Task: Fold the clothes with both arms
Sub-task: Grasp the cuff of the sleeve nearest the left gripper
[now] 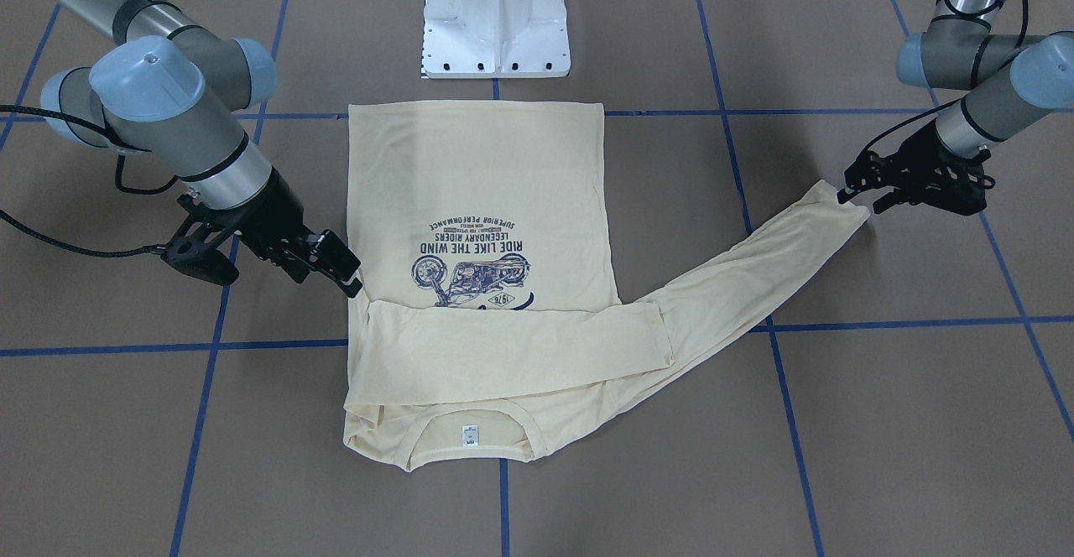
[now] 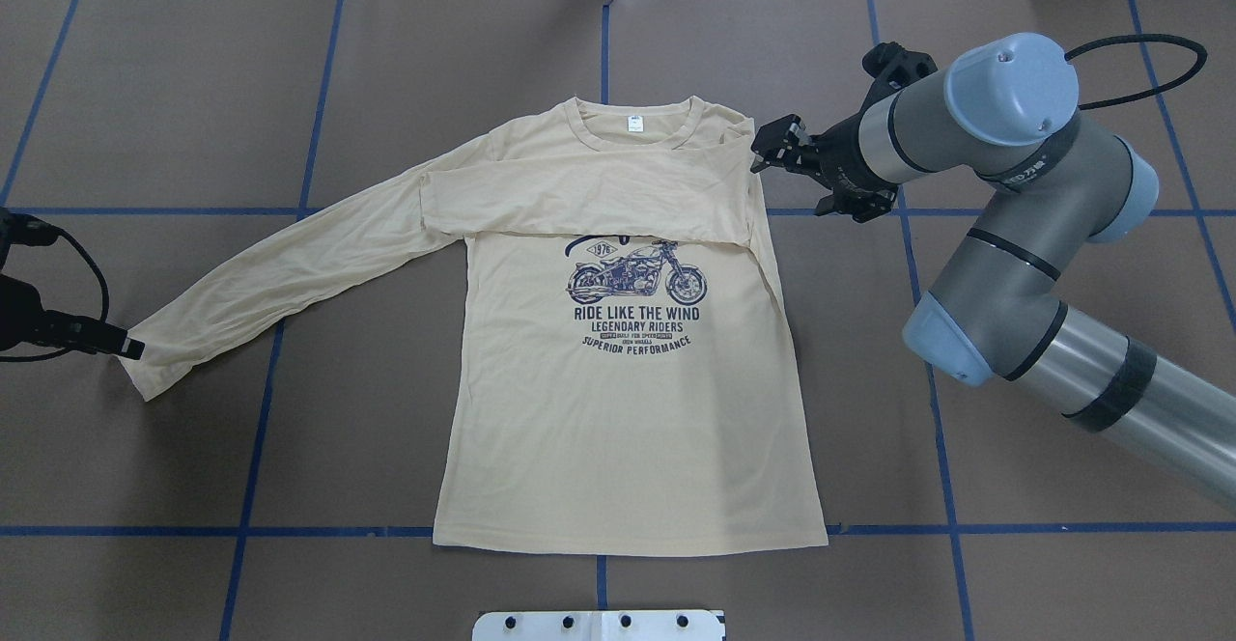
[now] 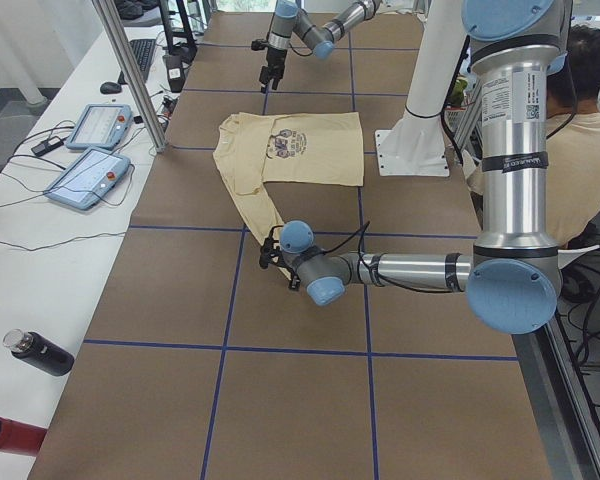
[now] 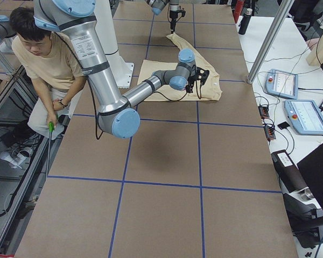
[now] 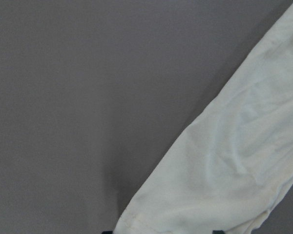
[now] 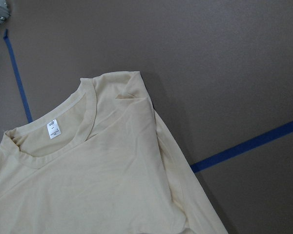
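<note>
Brown table [image 2: 174, 91] bears the cream shirt [image 2: 628, 429], flat, print up, one sleeve folded across its chest. The left gripper [image 1: 860, 196] stands parted around the outstretched sleeve's cuff [image 5: 195, 204]. The right gripper [image 2: 772, 144] sits beside the shoulder; it is wide open.

Robotics lab: two robot arms [image 2: 1004, 264] and a white pedestal [image 1: 495, 20] at a brown table [image 2: 193, 91] gridded in blue tape [image 2: 193, 531]; teach pendants [image 3: 88, 178] on the side bench [image 3: 40, 260].
</note>
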